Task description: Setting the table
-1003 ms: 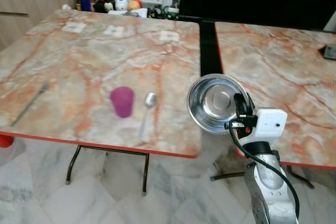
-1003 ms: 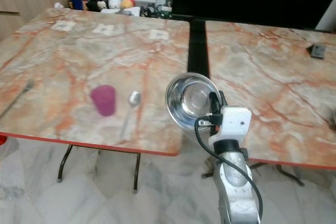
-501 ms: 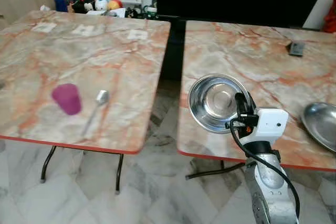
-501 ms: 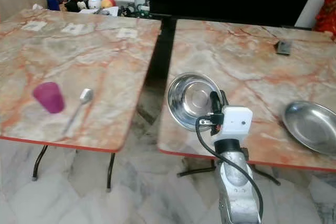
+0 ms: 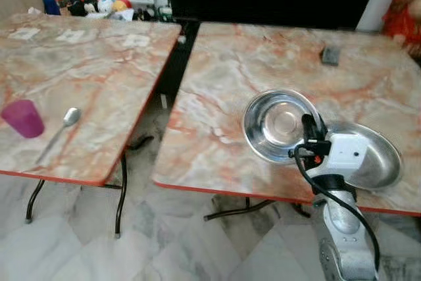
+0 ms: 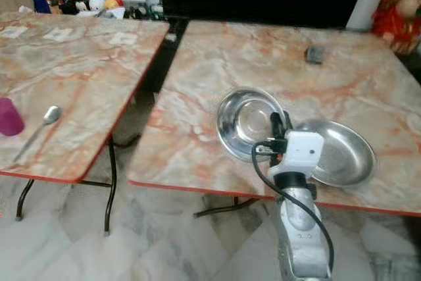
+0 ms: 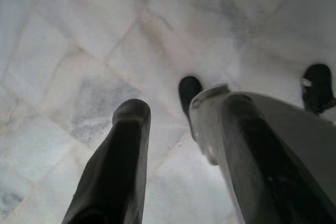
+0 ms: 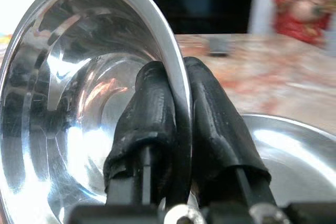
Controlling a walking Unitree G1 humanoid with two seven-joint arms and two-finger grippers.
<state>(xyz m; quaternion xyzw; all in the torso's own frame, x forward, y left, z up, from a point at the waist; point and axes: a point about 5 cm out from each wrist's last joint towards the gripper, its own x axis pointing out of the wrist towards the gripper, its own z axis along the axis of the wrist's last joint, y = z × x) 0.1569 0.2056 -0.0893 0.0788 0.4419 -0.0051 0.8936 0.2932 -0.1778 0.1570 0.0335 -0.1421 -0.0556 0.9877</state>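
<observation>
Up front, the right gripper (image 5: 309, 128) pinches the rim of a steel bowl (image 5: 279, 123) — one finger inside, one outside — holding it tilted above the right table (image 5: 250, 70), partly hiding a metal plate (image 5: 375, 156). Down by the floor, the left gripper (image 7: 173, 129) hangs with fingers apart.

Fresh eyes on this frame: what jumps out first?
A shiny steel bowl, held tilted by its rim in the right tool, above the near edge of the right-hand marble table. Just to the right of it a steel plate lies flat on that table. On the left table sit a purple cup and a spoon.
</observation>
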